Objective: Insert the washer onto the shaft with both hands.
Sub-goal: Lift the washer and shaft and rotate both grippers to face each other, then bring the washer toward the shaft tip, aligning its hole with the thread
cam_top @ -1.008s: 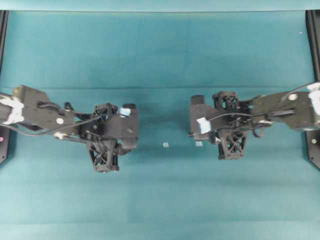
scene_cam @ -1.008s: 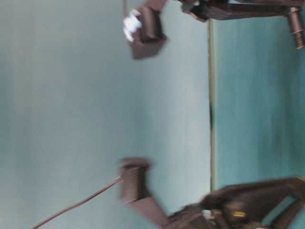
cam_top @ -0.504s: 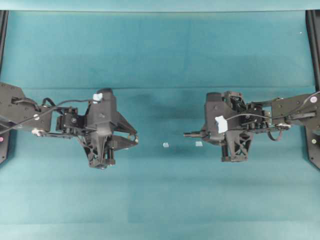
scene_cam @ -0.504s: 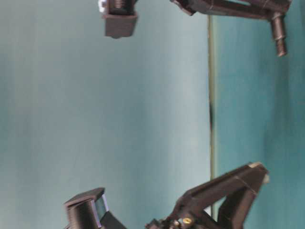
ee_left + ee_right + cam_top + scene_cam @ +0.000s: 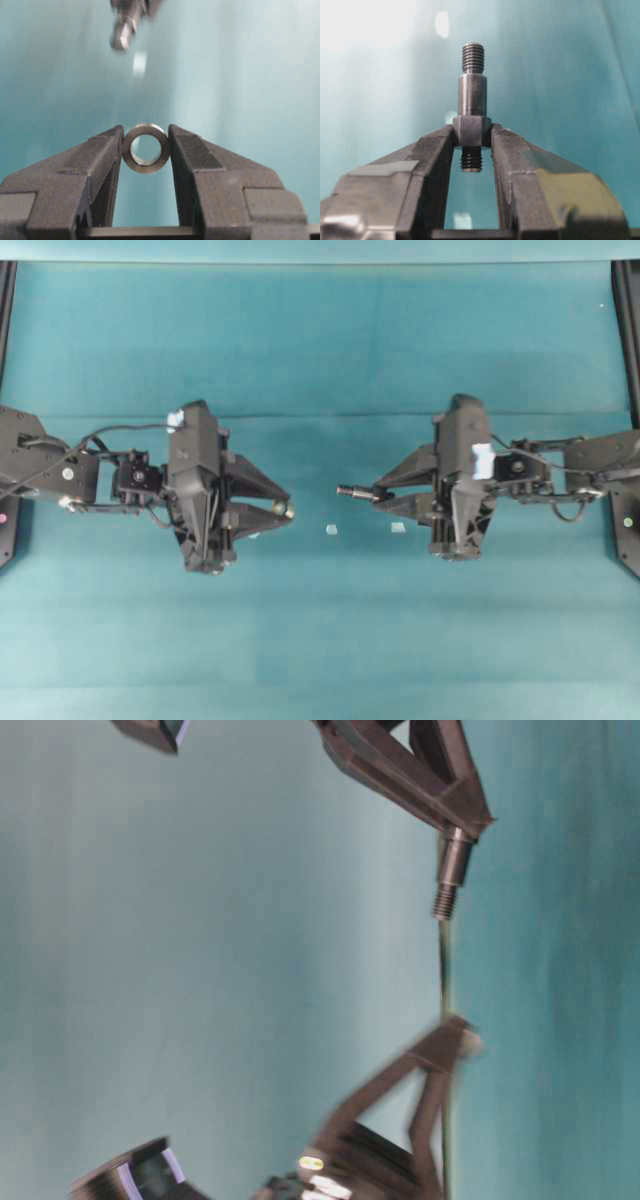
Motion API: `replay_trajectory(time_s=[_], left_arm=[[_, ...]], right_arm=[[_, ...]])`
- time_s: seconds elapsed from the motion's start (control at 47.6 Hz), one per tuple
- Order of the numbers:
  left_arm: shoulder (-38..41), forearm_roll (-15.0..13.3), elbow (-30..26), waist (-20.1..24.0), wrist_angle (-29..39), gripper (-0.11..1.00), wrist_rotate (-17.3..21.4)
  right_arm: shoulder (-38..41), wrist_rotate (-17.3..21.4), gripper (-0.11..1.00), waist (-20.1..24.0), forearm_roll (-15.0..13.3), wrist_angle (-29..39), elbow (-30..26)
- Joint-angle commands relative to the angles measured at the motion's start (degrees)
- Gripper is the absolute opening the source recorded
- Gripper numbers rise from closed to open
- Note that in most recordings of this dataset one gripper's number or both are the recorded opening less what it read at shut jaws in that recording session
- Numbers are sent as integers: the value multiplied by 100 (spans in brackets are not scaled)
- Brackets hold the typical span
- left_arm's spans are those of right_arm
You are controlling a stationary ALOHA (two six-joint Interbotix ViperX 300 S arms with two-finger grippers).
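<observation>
My left gripper (image 5: 283,510) is shut on the washer (image 5: 288,510), a small silvery ring pinched edge-on at the very fingertips. In the left wrist view the washer (image 5: 146,168) sits between the pads of that gripper (image 5: 145,134) with its hole facing forward. My right gripper (image 5: 378,493) is shut on the shaft (image 5: 352,491), whose threaded narrow end points left toward the washer, a short gap away. In the right wrist view the shaft (image 5: 472,95) stands out ahead of the gripper (image 5: 472,131), gripped at its thick collar. From table level the shaft (image 5: 450,870) points across the gap at the left fingertips (image 5: 458,1042).
Two tiny pale square bits (image 5: 331,530) (image 5: 397,528) lie on the teal cloth below the gap between the grippers. Black frame rails run down the far left (image 5: 8,300) and far right (image 5: 628,300) edges.
Both wrists have rolled, so the fingers now slant downward and face each other. The shaft has come left toward the middle, and the washer has edged right. Both grips held.
</observation>
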Motion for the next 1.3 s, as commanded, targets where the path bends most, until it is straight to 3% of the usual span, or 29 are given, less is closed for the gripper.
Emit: replay_trajectory(time_s=[0.0, 0.252, 0.567, 1.28], left_arm=[[-114, 0, 0, 79, -659, 35, -114], [-53, 0, 132, 149, -1731, 35, -606], [70, 0, 97, 123, -1793, 35, -677], [483, 0, -35, 123, -1802, 35, -817]], right_arm=[[-141, 53, 0, 35, 9, -176, 9], [-149, 62, 0, 132, 9, -483, 44], [-141, 70, 0, 158, 9, -914, 18], [132, 79, 0, 211, 9, -1143, 229]])
